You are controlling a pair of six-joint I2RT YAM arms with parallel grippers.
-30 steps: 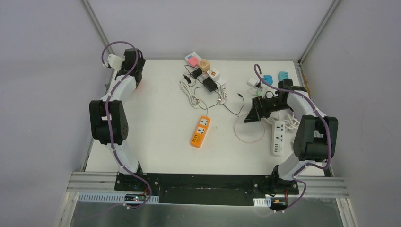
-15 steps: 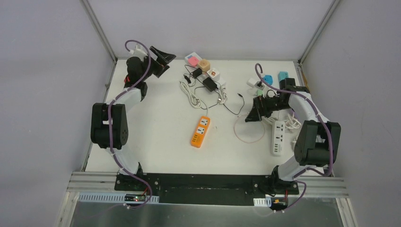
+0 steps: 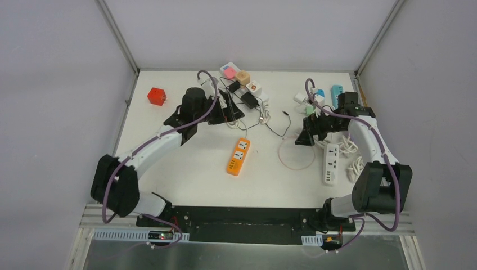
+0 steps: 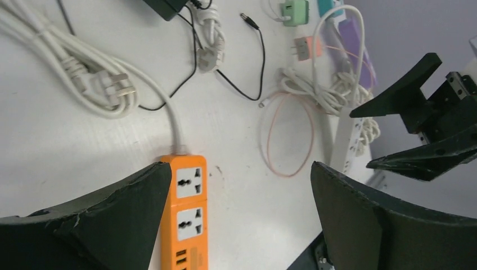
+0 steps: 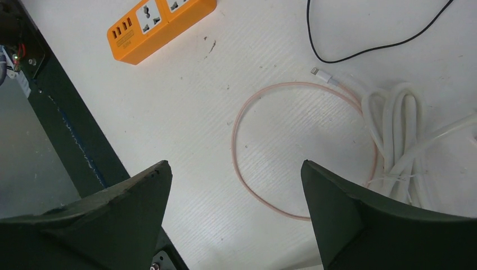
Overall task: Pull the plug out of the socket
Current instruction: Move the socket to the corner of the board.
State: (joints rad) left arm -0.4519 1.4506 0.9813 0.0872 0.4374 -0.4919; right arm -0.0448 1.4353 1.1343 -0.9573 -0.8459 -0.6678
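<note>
Left end effector [image 4: 241,169] gapes near the orange power strip [image 4: 184,214].

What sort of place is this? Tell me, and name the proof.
Probably a robot test cell in a lab: a white table boxed by plain walls, two arms bolted at its edge, power strips and cables laid out.
</note>
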